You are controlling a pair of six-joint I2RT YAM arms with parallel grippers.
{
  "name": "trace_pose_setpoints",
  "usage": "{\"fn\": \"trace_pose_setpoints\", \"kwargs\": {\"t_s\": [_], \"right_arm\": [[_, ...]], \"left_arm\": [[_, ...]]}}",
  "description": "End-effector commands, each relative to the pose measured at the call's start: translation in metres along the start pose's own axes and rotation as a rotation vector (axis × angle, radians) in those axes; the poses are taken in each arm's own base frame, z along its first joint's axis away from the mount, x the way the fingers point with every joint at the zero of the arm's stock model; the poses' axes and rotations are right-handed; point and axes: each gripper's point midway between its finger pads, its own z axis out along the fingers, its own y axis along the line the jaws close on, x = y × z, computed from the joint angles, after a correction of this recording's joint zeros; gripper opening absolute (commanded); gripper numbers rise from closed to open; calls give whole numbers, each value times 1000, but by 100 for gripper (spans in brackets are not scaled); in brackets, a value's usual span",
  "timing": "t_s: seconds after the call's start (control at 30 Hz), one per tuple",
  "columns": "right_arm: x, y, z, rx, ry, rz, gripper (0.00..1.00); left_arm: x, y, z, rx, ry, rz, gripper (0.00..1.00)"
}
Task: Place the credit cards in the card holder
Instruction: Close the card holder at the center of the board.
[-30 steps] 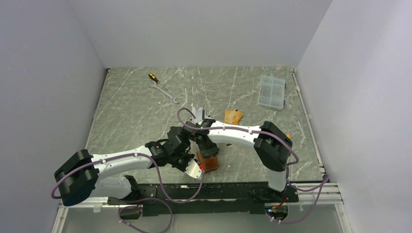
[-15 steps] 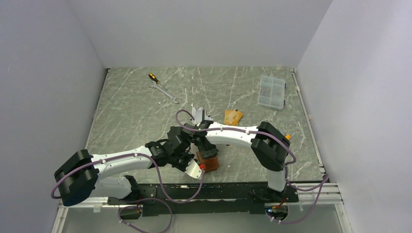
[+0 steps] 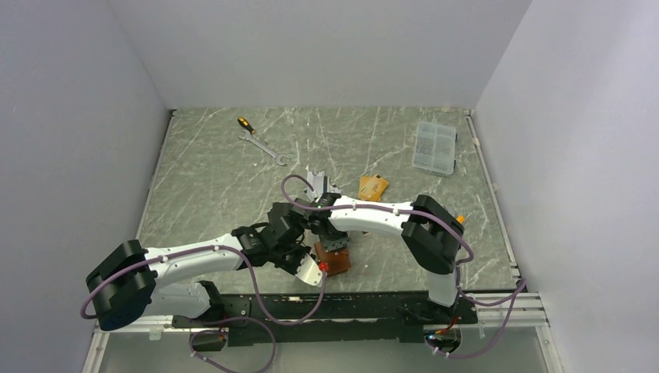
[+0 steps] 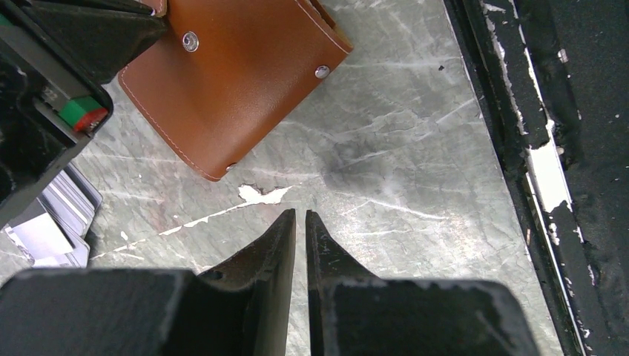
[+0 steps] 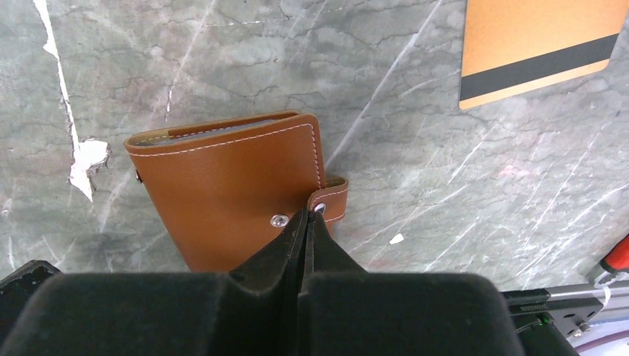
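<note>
Marble tabletop (image 5: 222, 59) (white-scratched): right gripper (image 5: 305, 215) closed, seemingly at card holder (image 5: 222, 185); left gripper (image 4: 300, 216) slightly apart.

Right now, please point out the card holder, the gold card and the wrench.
card holder (image 5: 230, 185), right wrist view, leather front.
gold card (image 5: 534, 30), right wrist view, above stripe.
wrench (image 3: 264, 147), top view, shaft.

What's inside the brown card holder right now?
The card holder is folded closed. Only a thin grey sliver shows along its top edge, and whether it is a sleeve or a card is unclear. The leather cover hides everything else inside.
</note>
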Motion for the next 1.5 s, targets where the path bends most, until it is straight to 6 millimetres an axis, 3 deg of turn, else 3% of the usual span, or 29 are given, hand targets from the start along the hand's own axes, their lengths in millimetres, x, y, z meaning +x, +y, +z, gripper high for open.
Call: {"fn": "trace_pose_setpoints", "kwargs": {"t_s": [0.0,0.37,0.53,0.7,1.47], "right_arm": [[-10,-9,-16,16,-58,25,0],[-7,-23,-27,-8,-83,72,0],[-2,-7,-26,-174,-46,121,0],[2,3,-24,-289,-1,146,0],[5,19,-14,-378,36,152,0]], "left_arm": [[-9,5,-2,-9,-32,27,17],[-21,9,15,-29,-23,134,17],[-26,19,22,-89,-24,172,18],[-22,16,29,-87,-10,211,19],[-19,11,42,-41,9,232,20]]}}
